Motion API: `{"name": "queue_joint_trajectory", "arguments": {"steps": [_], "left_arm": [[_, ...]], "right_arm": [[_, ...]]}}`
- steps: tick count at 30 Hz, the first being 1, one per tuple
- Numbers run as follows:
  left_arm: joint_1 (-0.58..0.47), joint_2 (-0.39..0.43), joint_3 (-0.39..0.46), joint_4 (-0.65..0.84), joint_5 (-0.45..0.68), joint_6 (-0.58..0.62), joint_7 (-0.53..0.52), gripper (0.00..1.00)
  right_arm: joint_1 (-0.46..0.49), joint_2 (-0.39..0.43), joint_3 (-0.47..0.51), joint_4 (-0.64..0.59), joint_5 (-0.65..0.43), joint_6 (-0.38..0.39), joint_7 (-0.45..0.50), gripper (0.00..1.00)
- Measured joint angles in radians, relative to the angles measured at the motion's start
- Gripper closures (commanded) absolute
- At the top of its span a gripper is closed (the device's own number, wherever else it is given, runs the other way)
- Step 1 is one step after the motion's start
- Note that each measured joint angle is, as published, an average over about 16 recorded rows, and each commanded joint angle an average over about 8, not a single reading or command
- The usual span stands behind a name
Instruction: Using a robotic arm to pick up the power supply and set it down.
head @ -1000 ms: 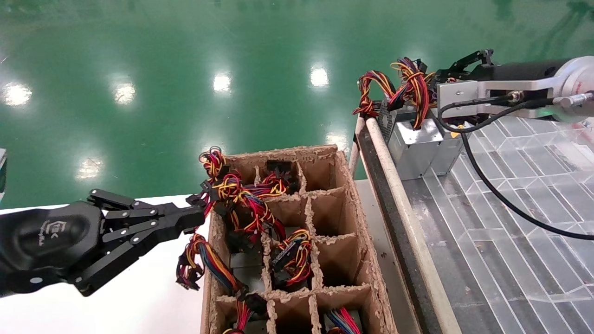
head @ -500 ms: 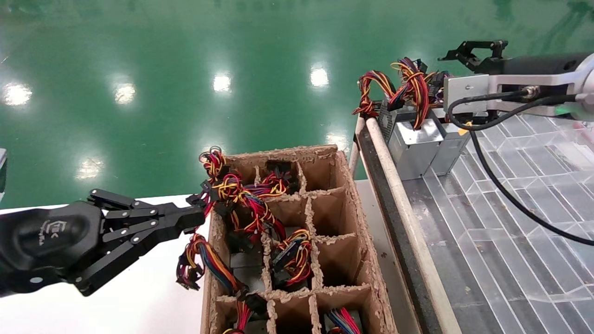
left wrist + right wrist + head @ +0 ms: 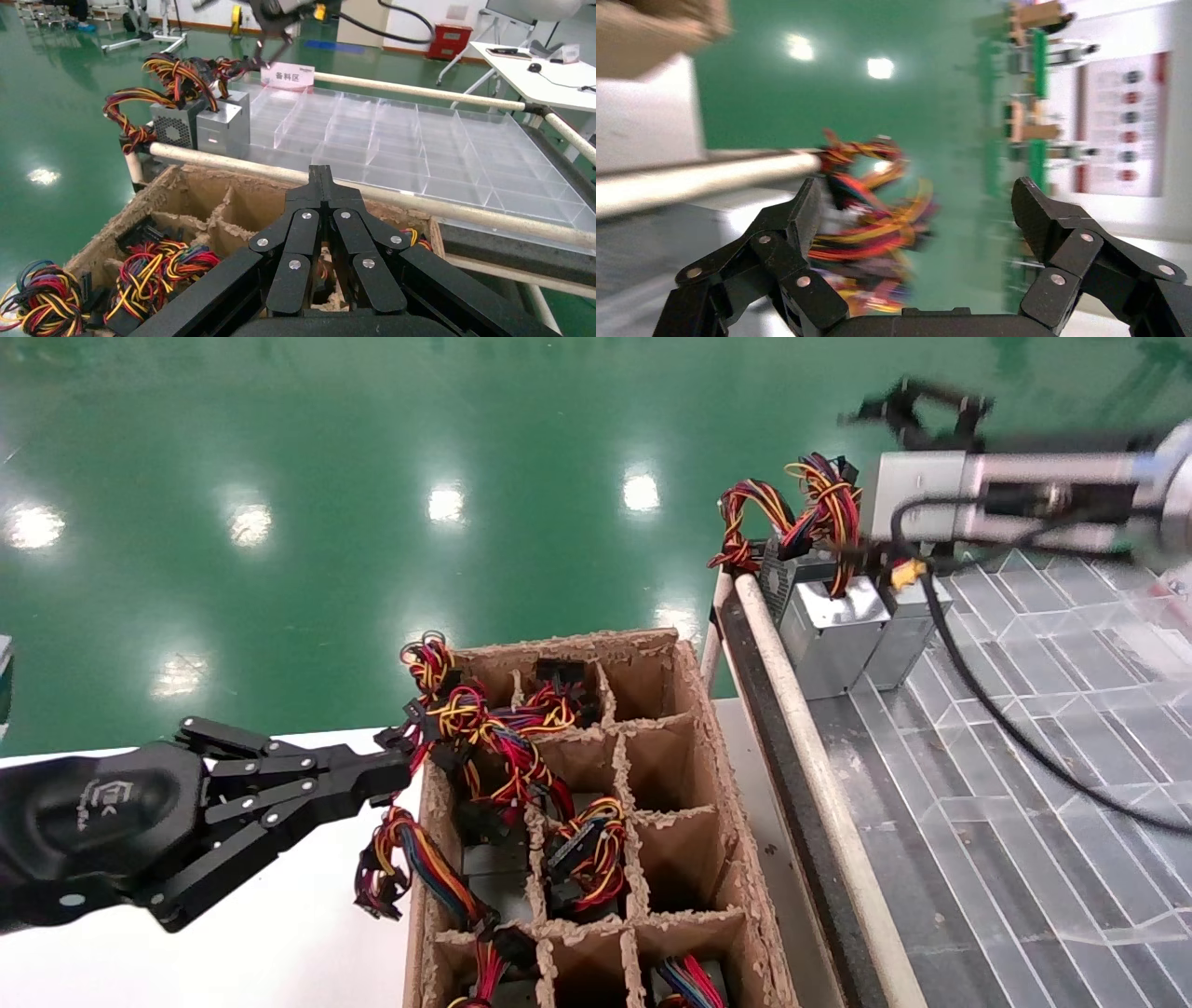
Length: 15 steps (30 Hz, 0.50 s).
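Note:
The dull-grey power supply (image 3: 911, 628) stands at the far corner of the clear divided tray (image 3: 1043, 728), touching a shinier silver unit (image 3: 832, 633) on its left. Red, yellow and black wires (image 3: 824, 519) rise from both boxes. My right gripper (image 3: 917, 412), on its silver wrist block (image 3: 922, 509), hovers above and behind the wires, blurred by motion. In the right wrist view the right gripper (image 3: 917, 196) is wide open with nothing in it, the wire bundle (image 3: 870, 210) lying beyond its fingers. My left gripper (image 3: 396, 775) (image 3: 321, 175) is shut and empty by the cardboard box.
A cardboard box (image 3: 717, 784) with dividers holds several wire-bundled units beside a white table (image 3: 279, 943). A pale padded rail (image 3: 801, 728) runs between the box and the tray. A black cable (image 3: 1006, 719) droops from the right wrist over the tray. Green floor lies beyond.
My right gripper has moved a short way above the two boxes, its wrist block shifting with it. The power supply stays on the tray. My left arm has not moved.

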Motion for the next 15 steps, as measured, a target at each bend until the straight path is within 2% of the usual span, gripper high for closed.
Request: {"name": "queue_joint_trajectory", "arguments": {"steps": [3,5,12,13,15], "left_arm": [[0.000,0.000,0.000,0.000,0.000,0.000,0.000,1.00],[0.000,0.000,0.000,0.000,0.000,0.000,0.000,0.94],[0.000,0.000,0.000,0.000,0.000,0.000,0.000,0.11],[0.000,0.000,0.000,0.000,0.000,0.000,0.000,0.02],[0.000,0.000,0.000,0.000,0.000,0.000,0.000,0.00]], "right_arm": [[-0.027,0.003,0.022,-0.002,0.047,-0.024,0.006,0.00],[-0.048,0.005,0.038,-0.003,0.076,-0.043,0.011,0.00],[-0.129,0.013,0.102,-0.011,0.213,-0.115,0.030,0.00],[-0.140,0.014,0.111,-0.013,0.233,-0.125,0.033,0.00],[-0.164,0.017,0.129,-0.015,0.273,-0.146,0.039,0.00]]}}
